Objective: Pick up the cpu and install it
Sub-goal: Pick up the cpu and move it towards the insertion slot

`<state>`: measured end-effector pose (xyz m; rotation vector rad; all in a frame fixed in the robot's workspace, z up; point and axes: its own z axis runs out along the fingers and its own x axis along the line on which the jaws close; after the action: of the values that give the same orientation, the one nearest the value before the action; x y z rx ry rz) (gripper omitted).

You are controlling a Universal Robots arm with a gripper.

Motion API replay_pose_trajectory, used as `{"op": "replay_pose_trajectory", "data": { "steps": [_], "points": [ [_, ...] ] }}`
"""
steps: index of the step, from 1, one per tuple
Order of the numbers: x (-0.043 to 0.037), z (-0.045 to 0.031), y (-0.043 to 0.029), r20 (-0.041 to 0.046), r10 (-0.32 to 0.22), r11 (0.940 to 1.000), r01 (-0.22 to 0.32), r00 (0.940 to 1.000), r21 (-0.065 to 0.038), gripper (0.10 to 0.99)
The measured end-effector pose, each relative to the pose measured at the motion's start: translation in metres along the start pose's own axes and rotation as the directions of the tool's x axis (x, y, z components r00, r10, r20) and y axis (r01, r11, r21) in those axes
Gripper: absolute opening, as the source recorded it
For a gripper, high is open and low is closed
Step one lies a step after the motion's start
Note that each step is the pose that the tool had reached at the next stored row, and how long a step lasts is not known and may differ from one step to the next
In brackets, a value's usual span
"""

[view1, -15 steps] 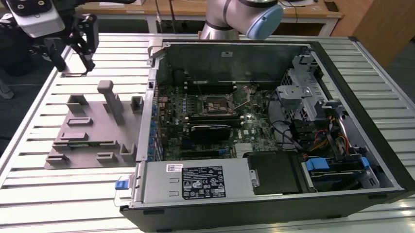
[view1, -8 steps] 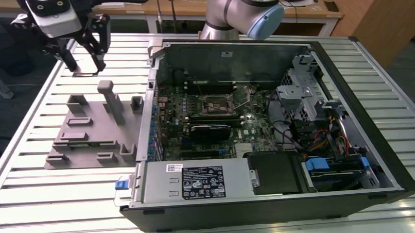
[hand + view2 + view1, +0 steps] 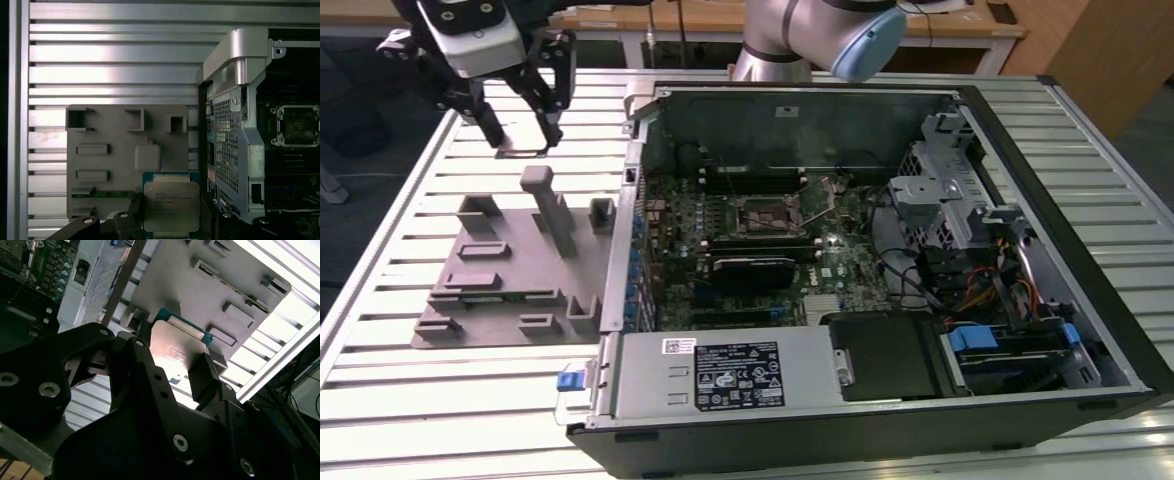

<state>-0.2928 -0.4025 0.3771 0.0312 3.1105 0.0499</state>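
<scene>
The tool (image 3: 520, 132) is squeezing the cpu (image 3: 171, 205) by two of its edges, with the shiny top showing between the fingers. A grey holder plate (image 3: 520, 265) is lying on the desk (image 3: 427, 390) under the tool. An open computer case (image 3: 801, 120) is sitting beside it.

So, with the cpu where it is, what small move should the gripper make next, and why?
Probably travel level toward the exterior view's right: the gripper holds the cpu above the grey holder plate, and the open socket sits beyond the case wall.
</scene>
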Motion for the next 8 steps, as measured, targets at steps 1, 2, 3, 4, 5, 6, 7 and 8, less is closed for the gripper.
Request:
{"op": "replay_pose_trajectory", "data": {
  "steps": [1, 2, 3, 4, 5, 6, 7, 8],
  "points": [
    [-0.0028, 0.0001, 0.0001, -0.0001, 0.0, 1.0, 0.0, 1.0, 0.0, 0.541],
    [-0.0056, 0.0002, 0.0001, -0.0001, 0.0, 1.0, 0.0, 1.0, 0.0, 0.541],
    [-0.0082, 0.0003, 0.0002, -0.0001, 0.0, 1.0, 0.0, 1.0, 0.0, 0.541],
    [-0.0107, 0.0003, 0.0002, -0.0002, 0.0, 1.0, 0.0, 1.0, 0.0, 0.541],
    [-0.0134, 0.0004, 0.0003, -0.0002, 0.0, 1.0, 0.0, 1.0, 0.0, 0.541],
    [-0.0164, 0.0006, 0.0003, -0.0002, 0.0, 1.0, 0.0, 1.0, 0.0, 0.541],
    [-0.0192, 0.0006, 0.0004, -0.0003, 0.0, 1.0, 0.0, 1.0, 0.0, 0.541],
    [-0.0219, 0.0007, 0.0004, -0.0004, 0.0, 1.0, 0.0, 1.0, 0.0, 0.541]
  ]
}}
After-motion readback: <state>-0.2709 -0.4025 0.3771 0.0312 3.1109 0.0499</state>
